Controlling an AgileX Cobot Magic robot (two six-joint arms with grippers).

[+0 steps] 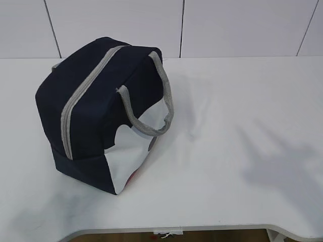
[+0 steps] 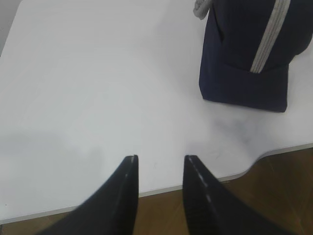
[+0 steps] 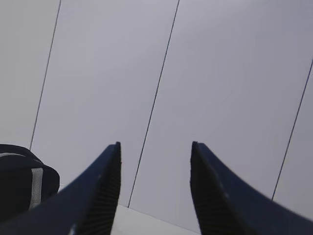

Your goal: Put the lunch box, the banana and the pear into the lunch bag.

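The lunch bag (image 1: 101,113) stands on the left half of the white table (image 1: 237,166), around nine o'clock from the table's middle in the exterior view. Its long axis runs from about seven o'clock, near the front edge, up to one o'clock toward the wall — the near end panel faces the camera and slightly left. The grey zipper (image 1: 83,98) follows that same line along the top ridge and then drops down the near end; it looks closed all the way.

The bag is a boxy shape of soft navy fabric, a little slumped at the top, with a white panel (image 1: 131,151) on its right side. One grey webbing handle (image 1: 151,108) loops down over that white panel, its weave coarse against the smooth cloth. A sliver of red shows at the bottom edge under the white side.

Left gripper (image 2: 160,159) hangs over the table's front edge with the bag at one o'clock in the left wrist view — its two dark, tapered fingers stand partly apart with nothing between them. Right gripper (image 3: 155,147) points at the pale panelled wall (image 3: 220,73), ridged fingers set wider apart and equally empty, the bag's top just poking in at eight o'clock.

The tabletop is matte and smooth, with a curved cut-out in the front edge.
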